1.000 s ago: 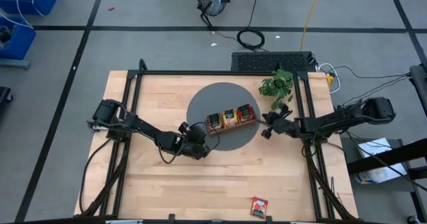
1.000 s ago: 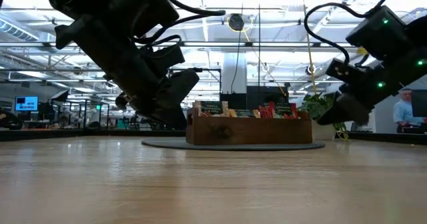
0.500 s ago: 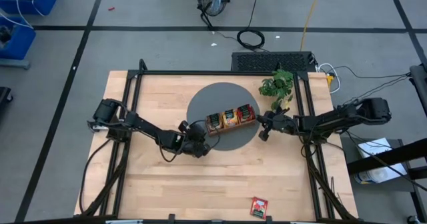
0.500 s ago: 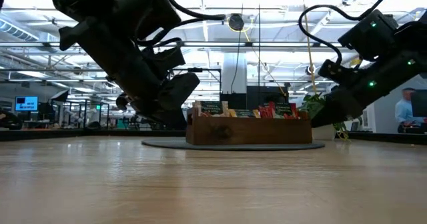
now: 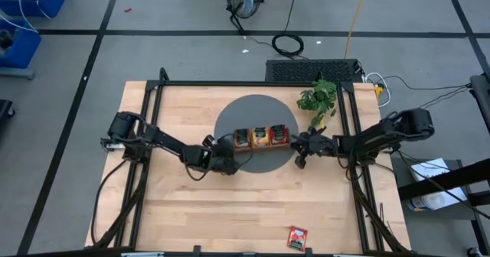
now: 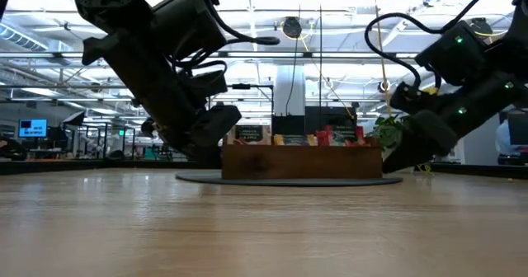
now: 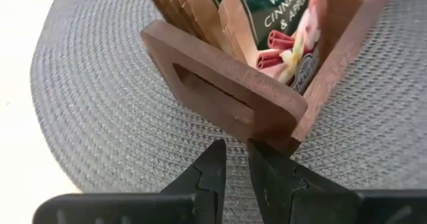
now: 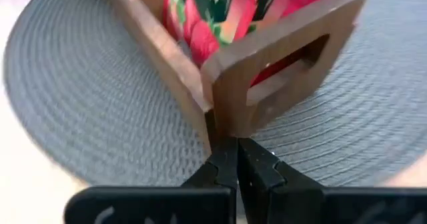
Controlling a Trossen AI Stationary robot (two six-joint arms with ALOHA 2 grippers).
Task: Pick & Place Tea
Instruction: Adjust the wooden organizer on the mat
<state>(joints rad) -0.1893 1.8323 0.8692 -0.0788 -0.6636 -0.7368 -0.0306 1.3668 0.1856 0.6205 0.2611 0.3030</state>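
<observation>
Left claw (image 7: 235,159) and right claw (image 8: 235,159) flank the tray (image 5: 262,138) of tea (image 5: 260,134)

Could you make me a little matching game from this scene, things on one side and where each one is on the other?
Things:
1. wooden tray
2. lone red sachet
3. left gripper
4. potted plant

Places:
A. near the table's front edge, far from the tray
B. on the round grey mat
C. at the table's back right corner
D. at the tray's end with the tan sachets

Pairs: 1-B, 2-A, 3-D, 4-C
</observation>
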